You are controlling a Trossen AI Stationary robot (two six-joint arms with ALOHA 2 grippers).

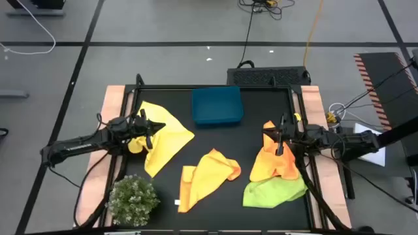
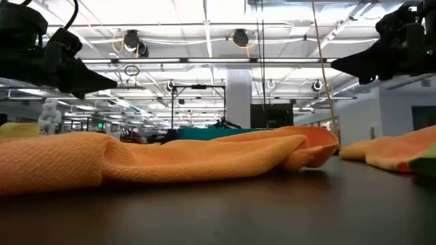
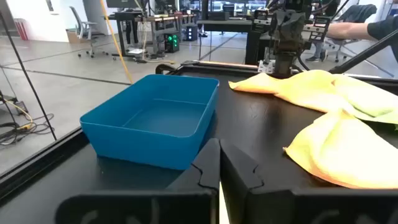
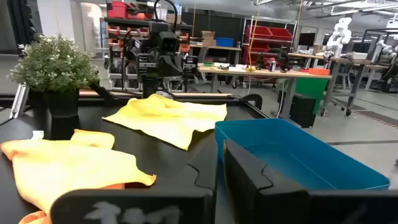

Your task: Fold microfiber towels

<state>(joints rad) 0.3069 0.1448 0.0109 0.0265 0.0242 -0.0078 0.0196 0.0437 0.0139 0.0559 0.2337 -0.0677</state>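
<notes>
Both arms are hanging above the table, nothing in either pincer. Left gripper (image 1: 151, 129) is sitting over the left side, above the left edge of the yellow towel (image 1: 164, 134); its fingers (image 3: 205, 168) are pressed together, empty. Right gripper (image 1: 279, 145) is hovering over the right side, above the orange towel (image 1: 274, 163); fingers (image 4: 205, 168) also together, gripping nothing. Towels are lying loose and crumpled on the black table (image 1: 215, 147): yellow one at left, spread out flat-ish; a yellow-orange towel (image 1: 208, 175) bunched at center near; orange one at right, overlapping the lime towel (image 1: 274, 192) lying just nearer than it. Blue bin (image 1: 217, 106) is sitting at the far center, apart from all towels. Plant (image 1: 134, 199) is standing at the near left corner. In the low view both grippers are showing well clear above the cloth.
</notes>
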